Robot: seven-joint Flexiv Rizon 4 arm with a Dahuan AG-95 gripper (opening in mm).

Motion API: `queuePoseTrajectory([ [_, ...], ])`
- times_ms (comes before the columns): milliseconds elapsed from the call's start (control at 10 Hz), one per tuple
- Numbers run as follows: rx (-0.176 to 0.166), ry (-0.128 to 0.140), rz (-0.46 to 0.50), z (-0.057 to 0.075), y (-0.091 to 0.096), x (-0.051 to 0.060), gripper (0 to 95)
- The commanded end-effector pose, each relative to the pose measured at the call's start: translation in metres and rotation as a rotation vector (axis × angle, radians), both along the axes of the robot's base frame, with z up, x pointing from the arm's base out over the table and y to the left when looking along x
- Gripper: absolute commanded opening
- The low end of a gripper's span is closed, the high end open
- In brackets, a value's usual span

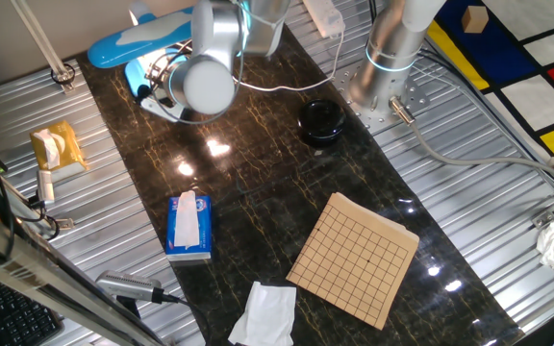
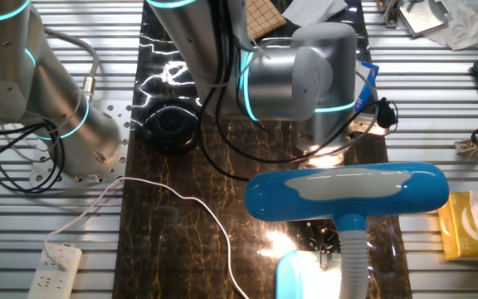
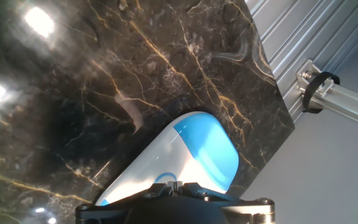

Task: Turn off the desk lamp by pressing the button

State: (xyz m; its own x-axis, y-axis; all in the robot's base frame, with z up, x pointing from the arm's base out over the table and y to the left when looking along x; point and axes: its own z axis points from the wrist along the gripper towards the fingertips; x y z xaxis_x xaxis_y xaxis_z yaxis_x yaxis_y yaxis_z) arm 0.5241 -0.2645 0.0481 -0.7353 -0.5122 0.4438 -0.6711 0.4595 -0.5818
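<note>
Fingers: closed together. In the hand view my fingertips show at the bottom middle, with no gap between them. In the first fixed view my own wrist hides them.
Hold: nothing seen between the fingers; contact with the lamp cannot be confirmed.
Arm pose: my silver wrist housing (image 1: 210, 82) hangs over the far end of the dark marble table (image 1: 258, 183), just beside the lamp. In the other fixed view the same housing sits behind the lamp's head, with teal light rings on the joints.
Hand aim: my camera looks down onto the lamp's base, which fills the lower middle of the hand view, close under the gripper body.
Desk lamp (image 2: 347, 193): at the table's end, near the edge; long flat light blue head with a white strip, held up on a white ribbed neck above the base.
Lamp base (image 3: 185, 158): white and blue, resting on the marble.
Lamp light: a bright glow falls on the marble beneath the head in the other fixed view.
Cord (image 2: 181, 203): white, running across the marble to a power strip (image 2: 56, 264) on the metal surface.
Other items: black round object (image 1: 321, 122), tissue box (image 1: 189, 227), grid board (image 1: 354, 258).
</note>
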Motion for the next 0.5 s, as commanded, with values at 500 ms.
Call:
queuePoseTrajectory([
  [500,0.004,-0.007,0.004,-0.0033,-0.0029,0.0005,0.0],
])
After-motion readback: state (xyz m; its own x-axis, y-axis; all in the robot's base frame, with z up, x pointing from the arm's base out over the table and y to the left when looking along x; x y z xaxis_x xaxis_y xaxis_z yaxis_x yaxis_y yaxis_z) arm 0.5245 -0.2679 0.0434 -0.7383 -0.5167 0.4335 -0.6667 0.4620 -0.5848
